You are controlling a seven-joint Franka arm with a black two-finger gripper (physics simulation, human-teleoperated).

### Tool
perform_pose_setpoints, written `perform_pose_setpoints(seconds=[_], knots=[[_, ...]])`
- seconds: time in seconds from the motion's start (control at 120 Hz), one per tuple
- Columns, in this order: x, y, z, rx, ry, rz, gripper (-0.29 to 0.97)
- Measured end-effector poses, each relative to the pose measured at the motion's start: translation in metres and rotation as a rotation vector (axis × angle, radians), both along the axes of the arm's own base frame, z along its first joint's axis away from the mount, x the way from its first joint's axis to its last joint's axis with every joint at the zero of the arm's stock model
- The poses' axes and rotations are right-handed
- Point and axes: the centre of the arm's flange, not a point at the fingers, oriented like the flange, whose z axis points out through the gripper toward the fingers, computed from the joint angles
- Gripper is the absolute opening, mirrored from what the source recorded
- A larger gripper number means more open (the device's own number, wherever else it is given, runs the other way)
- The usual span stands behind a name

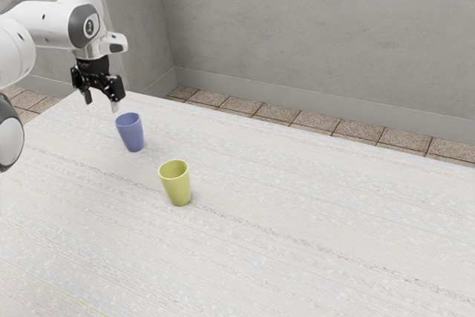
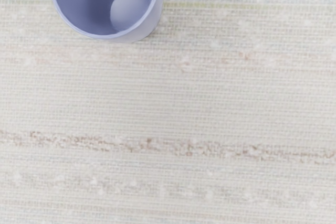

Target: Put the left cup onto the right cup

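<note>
blue cup (image 1: pixel 129 131) stands upright on the pale tabletop (image 1: pixel 297 220), just below the end effector (image 1: pixel 102 100). its fingers are spread wide and hold nothing, likely ready to grab the rim. yellow cup (image 1: pixel 175 182) waits nearby, mouth up. grey wall (image 1: pixel 312 27) behind.

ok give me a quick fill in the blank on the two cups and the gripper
1. The blue cup stands to the exterior view's ____ of the yellow cup.
2. The gripper hovers nearer the ____ cup.
3. Both cups stand ____ on the table, apart from each other.
4. The gripper is open and holds ____.
Missing words: left; blue; upright; nothing
</note>
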Motion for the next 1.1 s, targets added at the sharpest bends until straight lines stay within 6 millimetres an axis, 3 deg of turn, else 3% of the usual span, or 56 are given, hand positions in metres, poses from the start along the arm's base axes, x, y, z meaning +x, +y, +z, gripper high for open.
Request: perform_pose_setpoints(seconds=[0.792,1.1], knots=[[0.029,0.025,-0.050,-0.036,0.003,-0.155,0.68],[0.041,0.032,-0.060,-0.035,-0.015,-0.183,0.68]])
